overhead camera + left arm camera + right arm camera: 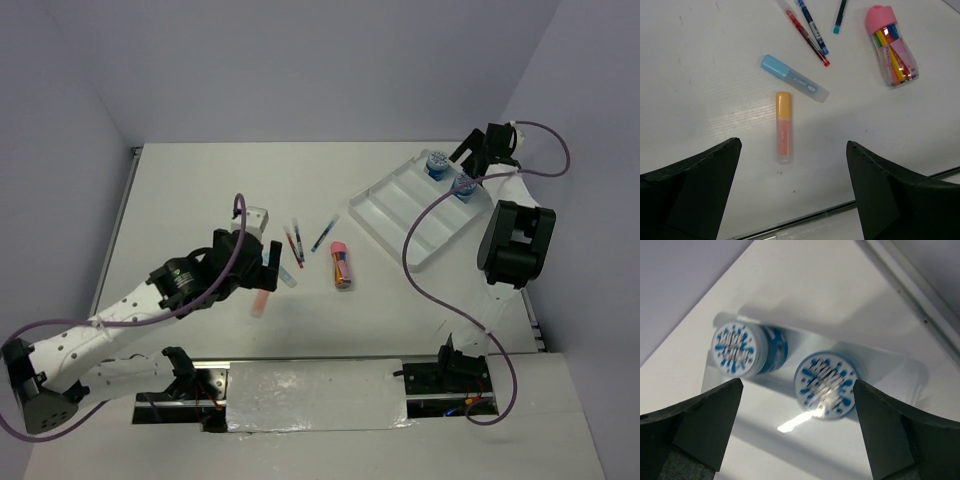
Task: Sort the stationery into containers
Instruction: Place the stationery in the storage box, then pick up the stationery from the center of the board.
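Note:
My left gripper (268,268) is open and empty above the table, just short of an orange short bar (784,127) that lies flat. A light-blue bar (794,78) lies beyond it, then a red pen (807,37), a blue pen (813,27) and a third pen (840,15). A pink-capped tube (891,47) lies to the right. My right gripper (797,430) is open and empty above the far end of the white divided tray (400,200). Two blue jars with patterned lids (737,350) (826,384) stand in that tray, below the jaws.
The tray sits slanted at the back right, close to the right wall and the table's right rail (535,330). The table's near edge with a metal rail (805,220) runs just behind my left jaws. The right arm's cable (420,270) loops over the table.

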`<action>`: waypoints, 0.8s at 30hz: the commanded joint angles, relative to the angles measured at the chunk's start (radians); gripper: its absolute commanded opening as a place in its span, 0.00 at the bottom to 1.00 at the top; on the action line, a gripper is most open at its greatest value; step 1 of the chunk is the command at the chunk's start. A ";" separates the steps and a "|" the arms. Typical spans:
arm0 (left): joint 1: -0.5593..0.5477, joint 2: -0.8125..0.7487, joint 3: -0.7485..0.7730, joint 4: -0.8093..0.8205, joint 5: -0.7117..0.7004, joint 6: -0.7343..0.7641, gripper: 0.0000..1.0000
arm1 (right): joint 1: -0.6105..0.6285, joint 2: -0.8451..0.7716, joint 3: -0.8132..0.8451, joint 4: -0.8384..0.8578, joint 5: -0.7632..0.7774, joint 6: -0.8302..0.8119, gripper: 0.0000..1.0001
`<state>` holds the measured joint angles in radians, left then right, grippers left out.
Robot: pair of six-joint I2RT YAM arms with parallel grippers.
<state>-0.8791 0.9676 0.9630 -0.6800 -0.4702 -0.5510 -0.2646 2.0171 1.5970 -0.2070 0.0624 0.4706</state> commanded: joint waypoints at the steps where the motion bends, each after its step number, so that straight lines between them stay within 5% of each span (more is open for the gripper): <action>1: 0.003 0.057 0.103 0.028 -0.011 -0.082 0.99 | 0.123 -0.165 0.029 -0.112 -0.058 -0.071 1.00; 7: 0.043 0.088 0.204 -0.082 -0.191 -0.138 0.99 | 0.520 -0.398 -0.165 -0.212 0.126 -0.144 1.00; 13: 0.501 0.080 0.142 -0.032 0.107 -0.057 0.99 | 0.905 -0.476 -0.393 -0.235 0.214 -0.053 1.00; 16: 0.581 0.053 0.134 -0.035 0.063 0.009 0.99 | 0.993 -0.436 -0.390 -0.281 0.283 0.003 1.00; 24: 0.582 -0.006 -0.044 0.037 0.014 0.112 0.99 | 1.053 -0.336 -0.437 -0.293 0.289 0.071 0.96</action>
<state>-0.2977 0.9710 0.9676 -0.6945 -0.4660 -0.4995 0.7803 1.6752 1.1721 -0.4808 0.2970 0.4904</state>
